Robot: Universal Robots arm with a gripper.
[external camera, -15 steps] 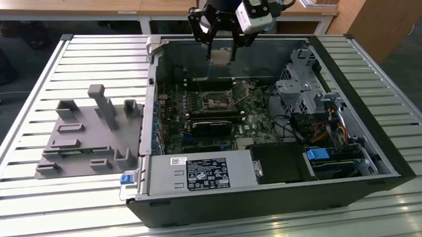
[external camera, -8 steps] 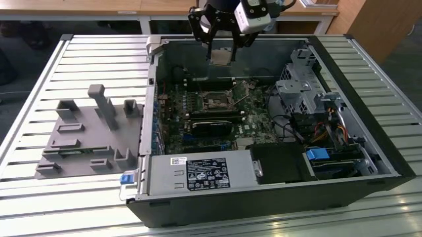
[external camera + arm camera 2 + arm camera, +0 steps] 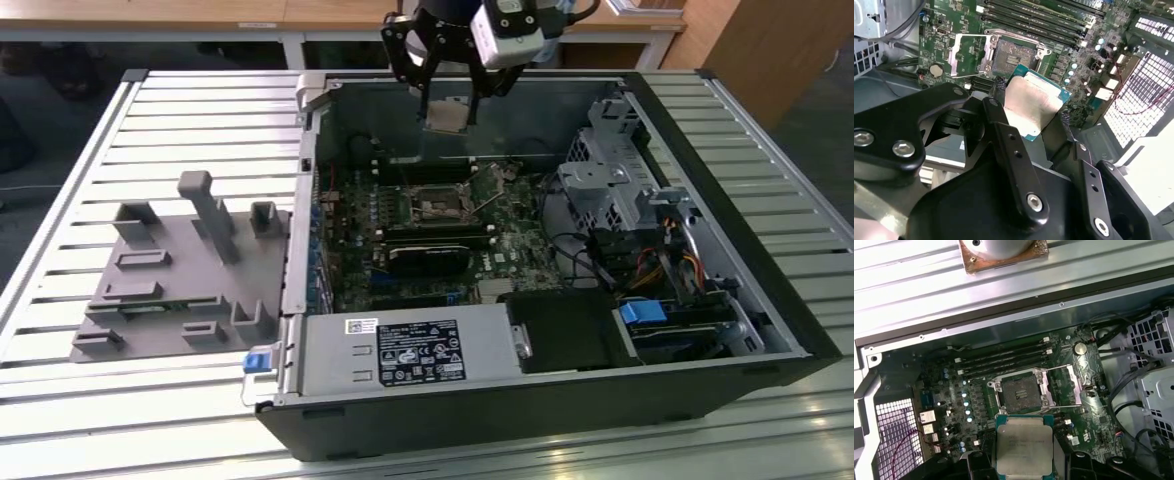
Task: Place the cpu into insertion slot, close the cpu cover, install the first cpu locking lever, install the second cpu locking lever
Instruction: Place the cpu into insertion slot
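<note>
CPU [image 3: 1035, 102] is clamped by two opposite edges between the fingers [image 3: 1009, 145] of the gripper [image 3: 450, 105], with its dull metal top turned towards both wrist cameras. It is held in the air above the socket [image 3: 1021, 390], offset to one side and well clear of it, and nothing on the motherboard [image 3: 954, 390] is touched. The socket is left bare, its contact field uncovered, inside the open computer case [image 3: 534, 420]. The CPU cover [image 3: 1066, 385] is swung open and lies just beside the socket, joined to it along one edge. A thin locking lever [image 3: 489, 204] appears to be raised beside the socket, though this is hard to make out. Long black memory slots [image 3: 1004, 360] are near the socket, on the side away from the CPU.
</note>
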